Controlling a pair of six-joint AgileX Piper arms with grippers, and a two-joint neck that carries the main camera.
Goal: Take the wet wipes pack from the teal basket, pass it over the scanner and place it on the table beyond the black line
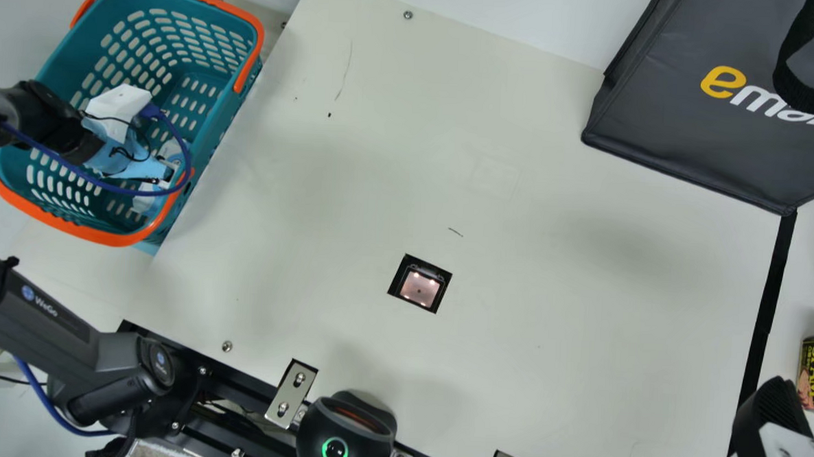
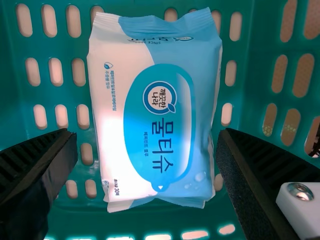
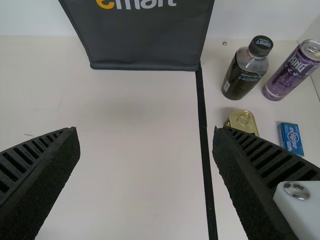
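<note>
In the main view my left gripper (image 1: 159, 171) is down inside the teal basket (image 1: 57, 210), at its near side. The left wrist view shows the wet wipes pack (image 2: 157, 112) lying in the basket, with my left gripper (image 2: 147, 150) open and its two fingers apart on either side of the pack. At the main view's lower right corner is my right gripper (image 1: 770, 409); in the right wrist view my right gripper (image 3: 146, 150) stands open over the table. The scanner (image 1: 419, 287) is set in the middle of the table, and the black line (image 1: 764, 306) runs down its right part.
A dark bag (image 1: 686, 131) stands at the back right. Beyond the black line are a dark bottle (image 3: 245, 67), a purple can (image 3: 292, 70), a yellow-topped tin (image 3: 242, 121) and a small blue box (image 3: 291, 138). The basket's orange handle (image 1: 80, 231) lies along its rim.
</note>
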